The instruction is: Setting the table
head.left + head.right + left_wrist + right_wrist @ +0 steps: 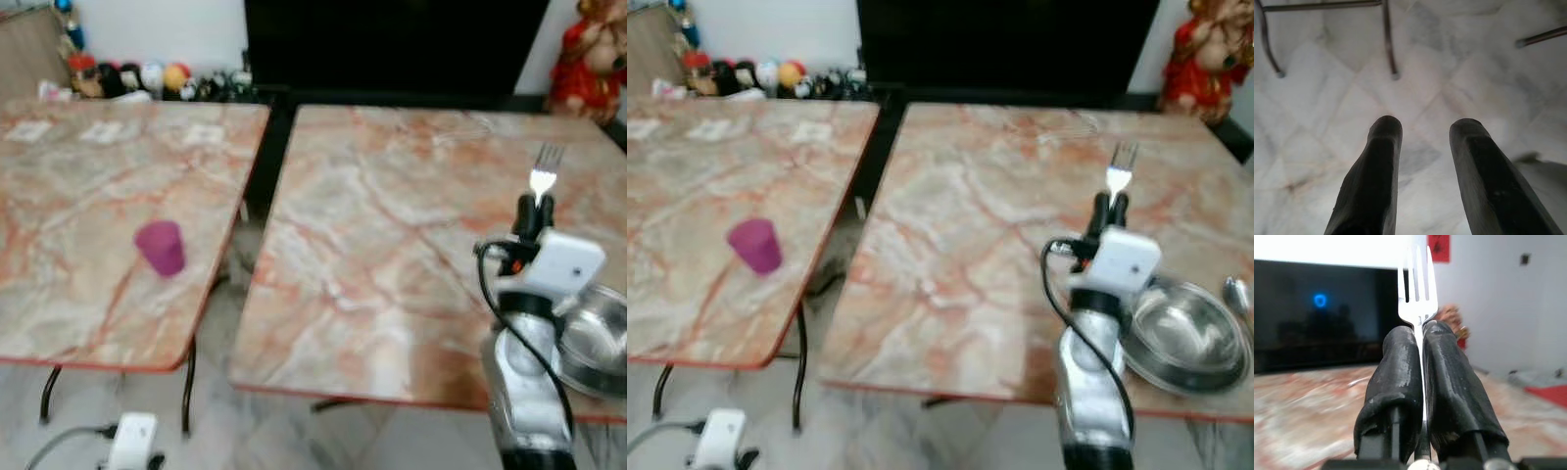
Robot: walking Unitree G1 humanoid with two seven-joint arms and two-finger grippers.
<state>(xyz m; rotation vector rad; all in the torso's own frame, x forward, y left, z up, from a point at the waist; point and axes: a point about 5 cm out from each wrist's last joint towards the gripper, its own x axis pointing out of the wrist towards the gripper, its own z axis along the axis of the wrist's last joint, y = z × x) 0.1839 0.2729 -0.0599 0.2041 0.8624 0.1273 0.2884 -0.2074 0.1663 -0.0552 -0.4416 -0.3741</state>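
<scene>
Right gripper [1110,205] clamps an upright fork [1120,166]; no writing readable.

cup [160,247] on left table [59,294], bowl [1182,336] on right table [392,245]

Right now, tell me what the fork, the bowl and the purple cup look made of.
Fork: polished metal, bright silver shine. Bowl: likely stainless steel, with mirror-like reflections inside. Purple cup: probably plastic, opaque and matte, though blur leaves that open.
</scene>
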